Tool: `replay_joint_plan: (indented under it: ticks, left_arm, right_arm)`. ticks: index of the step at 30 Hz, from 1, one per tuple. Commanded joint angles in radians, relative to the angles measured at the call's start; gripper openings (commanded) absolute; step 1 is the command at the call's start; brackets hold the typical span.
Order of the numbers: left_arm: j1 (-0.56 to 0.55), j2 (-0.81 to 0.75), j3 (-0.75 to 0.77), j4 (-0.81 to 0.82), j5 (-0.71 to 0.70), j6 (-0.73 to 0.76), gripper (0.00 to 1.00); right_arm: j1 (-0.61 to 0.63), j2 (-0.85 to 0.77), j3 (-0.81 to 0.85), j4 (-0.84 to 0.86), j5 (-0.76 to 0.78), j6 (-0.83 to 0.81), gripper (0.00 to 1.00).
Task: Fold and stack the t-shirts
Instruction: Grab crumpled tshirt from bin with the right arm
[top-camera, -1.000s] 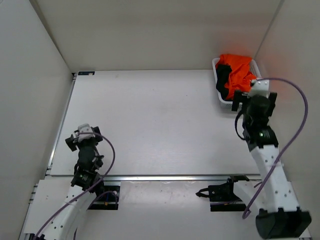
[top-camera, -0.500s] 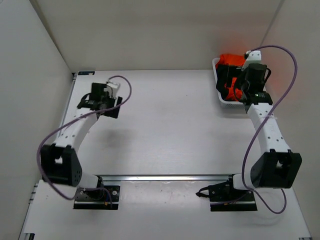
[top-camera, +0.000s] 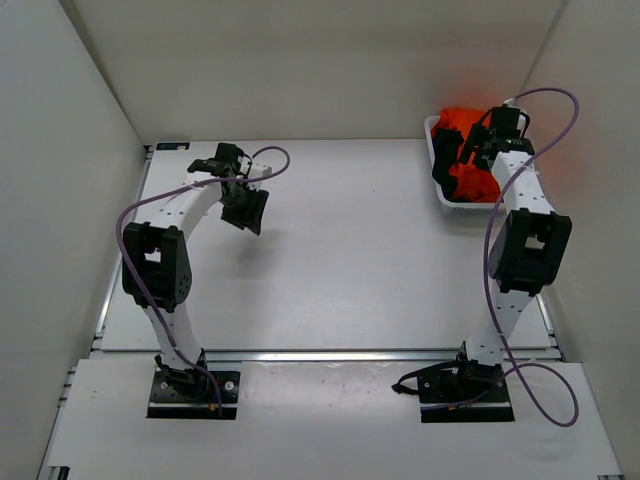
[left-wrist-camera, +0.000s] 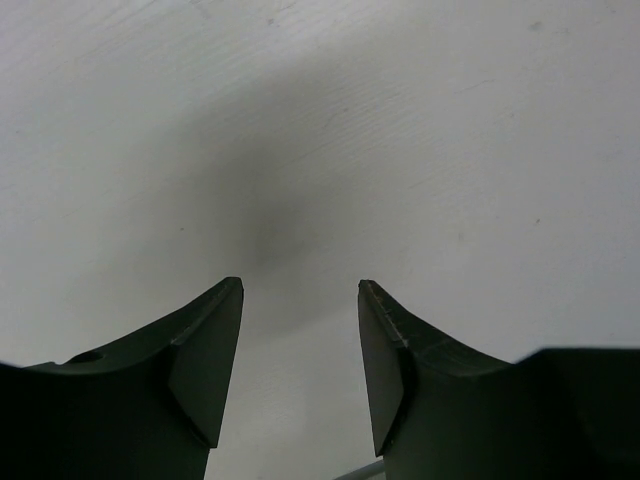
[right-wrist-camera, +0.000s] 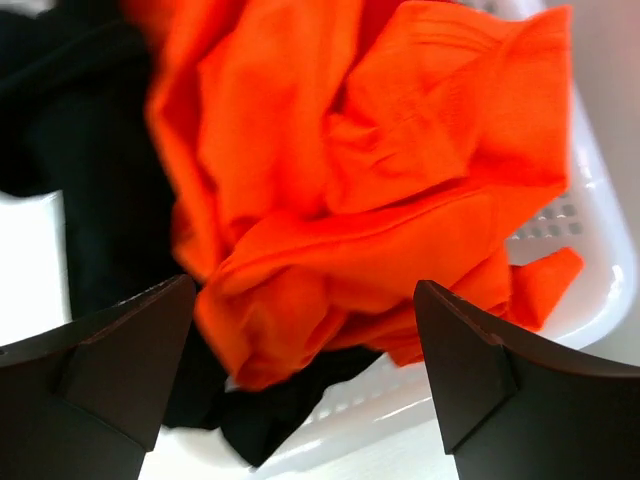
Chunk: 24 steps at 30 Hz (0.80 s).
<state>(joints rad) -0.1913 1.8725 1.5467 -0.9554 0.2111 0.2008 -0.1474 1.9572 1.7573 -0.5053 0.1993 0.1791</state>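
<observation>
Left gripper (left-wrist-camera: 300, 290): jaws partly apart, with a moderate gap and nothing between them.
Under the left gripper: bare white table (left-wrist-camera: 420, 120), with a soft grey shadow (left-wrist-camera: 265, 240) just ahead of the gap; no cloth is near this hand.
Left arm (top-camera: 185, 210): stretched out over the far left part of the table, with the gripper pointing down at the surface.
Right gripper (right-wrist-camera: 300, 300): jaws spread wide and clasping nothing, poised over the basket (right-wrist-camera: 590, 250).
Orange t-shirt (right-wrist-camera: 380, 150): crumpled in a heap directly ahead of the right gripper, filling the space between its two fingers. I cannot tell whether the fingertips touch the cloth.
Black t-shirt (right-wrist-camera: 90, 180): bunched in the same basket, just beyond the finger on the left of the wrist view. It lies beside and partly under the orange t-shirt.
Basket: white plastic mesh, with its wall showing past the finger on the right of the wrist view. It holds both shirts.
From the left gripper: the shirts and basket lie well apart from it, far off to its right.
</observation>
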Motion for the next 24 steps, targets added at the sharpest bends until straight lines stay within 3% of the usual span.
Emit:
replay_joint_plan:
  ticks: [1,7,12,15,21,24]
  left_arm:
    - [-0.014,-0.053,-0.008,0.035,0.056,-0.034,0.61]
    - [-0.033,-0.062,-0.04,0.032,-0.012,-0.015,0.59]
    - [-0.033,-0.078,-0.036,0.038,-0.036,-0.011,0.6]
    - [-0.04,-0.084,-0.053,0.043,-0.055,-0.001,0.58]
    - [-0.042,-0.099,-0.066,0.043,-0.076,0.006,0.58]
    - [-0.043,-0.099,-0.071,0.041,-0.085,0.006,0.58]
  right_arm:
    - [-0.017,0.031,0.128,-0.058,0.084,0.039,0.87]
    - [-0.029,0.134,0.232,-0.073,0.068,0.042,0.8]
    - [-0.001,0.146,0.209,-0.076,0.057,0.04,0.79]
    - [0.0,0.172,0.202,-0.087,0.046,0.046,0.72]
    - [-0.015,0.187,0.208,-0.09,-0.003,0.065,0.39]
    - [-0.017,0.206,0.228,-0.116,-0.026,0.075,0.09]
